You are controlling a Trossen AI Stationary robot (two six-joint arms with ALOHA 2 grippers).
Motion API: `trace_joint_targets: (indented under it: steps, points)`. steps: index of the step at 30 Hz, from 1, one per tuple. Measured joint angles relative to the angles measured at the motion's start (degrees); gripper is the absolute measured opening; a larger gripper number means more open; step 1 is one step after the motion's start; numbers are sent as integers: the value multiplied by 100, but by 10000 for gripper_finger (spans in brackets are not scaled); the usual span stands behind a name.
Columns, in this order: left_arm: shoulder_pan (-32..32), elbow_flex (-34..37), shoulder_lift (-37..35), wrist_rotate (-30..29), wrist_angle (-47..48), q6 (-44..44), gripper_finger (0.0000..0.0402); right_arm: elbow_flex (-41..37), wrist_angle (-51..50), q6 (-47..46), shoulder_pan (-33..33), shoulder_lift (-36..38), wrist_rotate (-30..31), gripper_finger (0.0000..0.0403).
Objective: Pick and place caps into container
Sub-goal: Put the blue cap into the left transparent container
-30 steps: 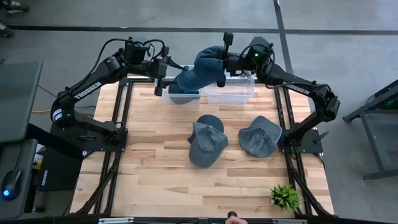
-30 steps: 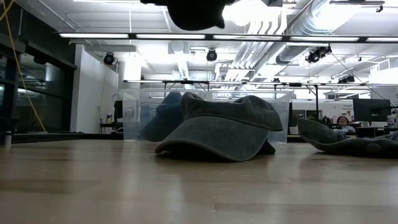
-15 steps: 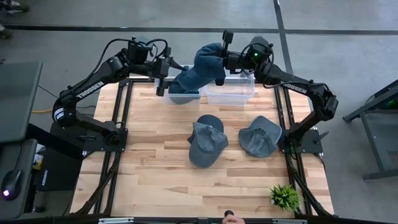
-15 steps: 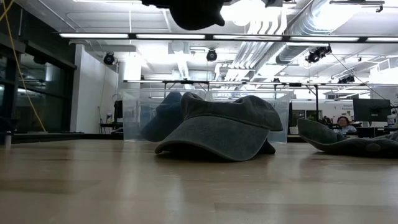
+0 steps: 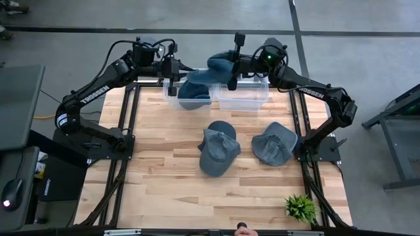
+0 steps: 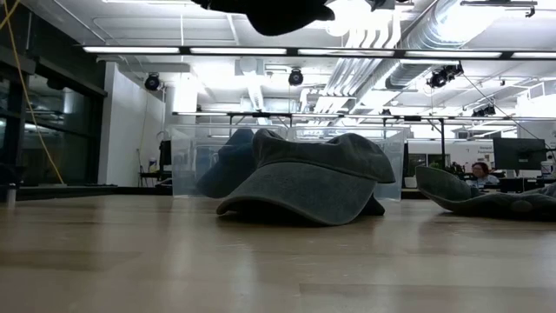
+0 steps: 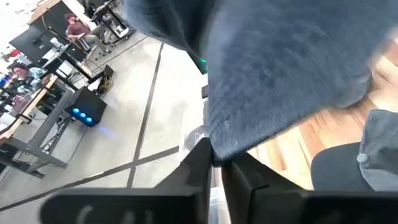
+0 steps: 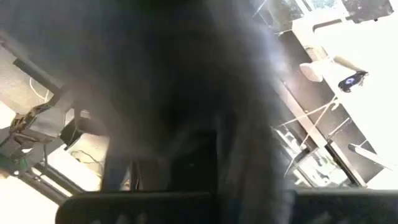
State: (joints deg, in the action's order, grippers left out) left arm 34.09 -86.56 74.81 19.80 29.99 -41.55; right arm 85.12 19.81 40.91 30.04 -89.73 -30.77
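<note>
A blue cap [image 5: 205, 77] hangs stretched between my two grippers above the clear container [image 5: 252, 101] at the table's far edge. It shows as a dark shape [image 6: 269, 10] at the top of the low view. My left gripper [image 5: 174, 80] is shut on its left end and my right gripper [image 5: 231, 65] on its right end. A grey cap [image 5: 217, 151] and a second cap [image 5: 275, 143] lie on the table, crowns up. Through the container's wall [image 6: 187, 156] another blue cap [image 6: 228, 163] shows inside. My left gripper pinches the cap's cloth edge [image 7: 221, 147] between its two shut fingers, coming level from the table's left. The cap is lifted clear and spreads away beyond the fingertips. My right gripper is shut on the cap's right end [image 5: 225, 65], coming from the table's right. The cloth fills its wrist view and hides the place of contact.
A small green plant [image 5: 300, 208] stands at the near right corner. The wooden top between the lying caps and the near edge is bare. A person's hand [image 5: 244, 229] shows at the near edge. Desks and people show in the room beyond.
My left gripper has shut on the cap's left edge, having stood open beside it. The cap, which hung bunched and tall from my right gripper, is now drawn out flatter between both grippers above the container.
</note>
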Motion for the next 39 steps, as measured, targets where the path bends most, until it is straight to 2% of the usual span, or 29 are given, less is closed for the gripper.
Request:
trace_joint_targets:
  steps: [17,21,28,39]
  points:
    - [0,0,-4,-528,55,-41,7,0,-100,50,0,0,44,1]
    - [0,0,-4,-735,53,-40,7,0,-87,107,0,0,70,13]
    - [0,0,-7,-1035,48,-38,6,0,-23,103,0,0,134,62]
    - [0,0,-4,-1180,19,-11,6,0,-108,-283,0,0,389,194]
